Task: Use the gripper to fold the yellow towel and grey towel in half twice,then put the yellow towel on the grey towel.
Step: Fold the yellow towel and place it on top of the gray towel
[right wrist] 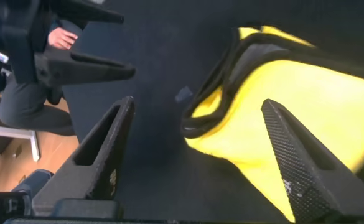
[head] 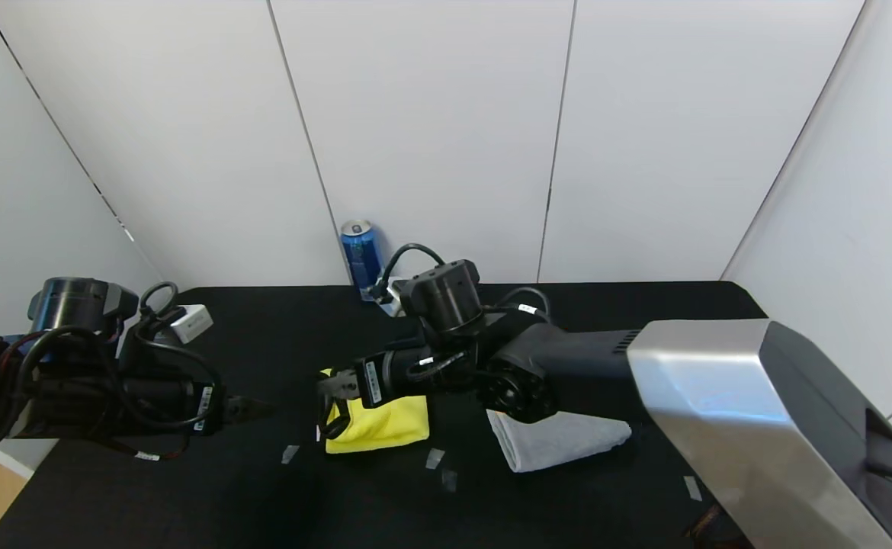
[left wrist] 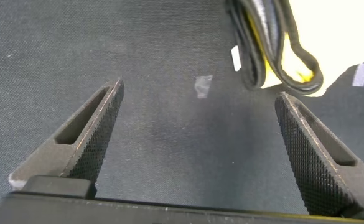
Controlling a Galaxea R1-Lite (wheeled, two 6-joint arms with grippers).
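Observation:
The yellow towel (head: 381, 423) lies folded into a small pad at the middle of the black table, its dark-trimmed edges looping loose at its left end. My right gripper (head: 332, 390) hovers open over that left end. In the right wrist view the towel (right wrist: 306, 106) lies under and between the spread fingers of the gripper (right wrist: 198, 104), which hold nothing. The grey towel (head: 560, 441) lies folded to the right, partly under my right arm. My left gripper (head: 251, 409) is open and empty to the left of the yellow towel, whose edge loops show in its wrist view (left wrist: 297, 74).
A blue can (head: 360, 253) stands at the back edge. A small white box (head: 190, 322) is part of my left arm's wrist. Tape marks (head: 434, 457) dot the black table (head: 263, 496) in front of the towels.

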